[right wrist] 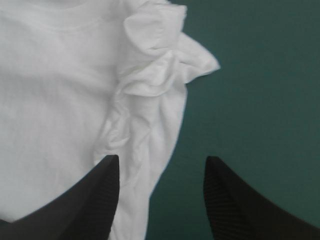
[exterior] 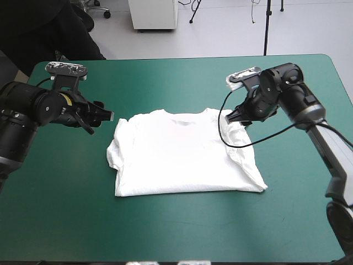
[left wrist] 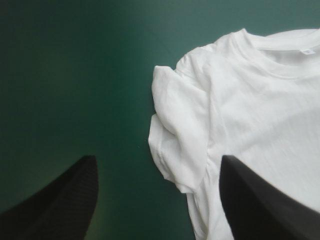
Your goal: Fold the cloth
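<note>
High view first, from the left side: the left gripper (exterior: 102, 121), two broad black fin-shaped fingers, hangs just beside the shirt's left shoulder. Its fingers stand apart and hold nothing. In its wrist view one finger is over bare cover and the other over white cloth, with the bunched left sleeve (left wrist: 175, 135) ahead between them.

At the middle of the bench with its teal-green cover (exterior: 66, 210) lies the white short-sleeved cotton T-shirt (exterior: 182, 157). It is spread flat, with the collar (exterior: 186, 117) toward the far edge and the hem toward the near edge.

On the right, the right gripper (exterior: 238, 119) hovers over the shirt's right shoulder, also spread and empty. The crumpled right sleeve (right wrist: 160, 60) lies ahead of it, and a ridge of wrinkles runs down that side.

The risk, as I judge it, lies in those sleeves. A pinch that takes only a loose ruffle or the top layer would let the body sag or slip out, giving a crooked fold. Uneven grasps on the two sides would drag the shirt askew across the cover.

Count: one T-shirt, two sleeves, one collar, two grippers, four fingers.
</note>
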{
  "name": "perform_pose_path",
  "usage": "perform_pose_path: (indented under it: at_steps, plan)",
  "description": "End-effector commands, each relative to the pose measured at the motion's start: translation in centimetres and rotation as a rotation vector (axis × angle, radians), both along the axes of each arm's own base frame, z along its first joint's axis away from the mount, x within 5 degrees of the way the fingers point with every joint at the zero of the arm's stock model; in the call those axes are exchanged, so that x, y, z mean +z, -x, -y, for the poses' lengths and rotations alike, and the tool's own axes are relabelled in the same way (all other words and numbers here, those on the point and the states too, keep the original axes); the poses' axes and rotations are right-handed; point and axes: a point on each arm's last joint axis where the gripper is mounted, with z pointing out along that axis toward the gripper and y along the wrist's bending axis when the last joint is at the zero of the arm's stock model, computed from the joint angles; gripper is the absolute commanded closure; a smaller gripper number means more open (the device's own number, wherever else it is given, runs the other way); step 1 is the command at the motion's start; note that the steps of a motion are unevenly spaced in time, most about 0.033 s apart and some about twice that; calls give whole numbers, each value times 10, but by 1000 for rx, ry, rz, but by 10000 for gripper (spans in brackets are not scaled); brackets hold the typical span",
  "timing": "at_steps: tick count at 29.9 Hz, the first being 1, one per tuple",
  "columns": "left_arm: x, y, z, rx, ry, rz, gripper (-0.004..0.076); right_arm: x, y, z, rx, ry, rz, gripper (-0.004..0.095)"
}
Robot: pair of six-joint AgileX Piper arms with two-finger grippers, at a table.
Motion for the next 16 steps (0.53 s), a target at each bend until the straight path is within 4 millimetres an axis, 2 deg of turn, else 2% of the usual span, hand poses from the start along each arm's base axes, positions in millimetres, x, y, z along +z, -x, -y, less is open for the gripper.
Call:
perform_pose_path:
  at_steps: [1, 5, 8, 11, 16]
  plan:
    - [-10, -9, 1, 41, -29, -55, 223, 52, 30, 21, -44, 33, 172, 412]
    - [-58, -33, -2, 88, -123, -204, 223, 72, 49, 31, -54, 40, 246, 412]
    - [-89, -44, -6, 108, -82, -282, 223, 82, 60, 36, -60, 40, 283, 412]
    - [-110, -52, -6, 116, -20, -291, 223, 88, 67, 39, -62, 33, 306, 412]
    - [-136, -62, -4, 111, -20, -310, 223, 90, 69, 39, -60, 25, 309, 412]
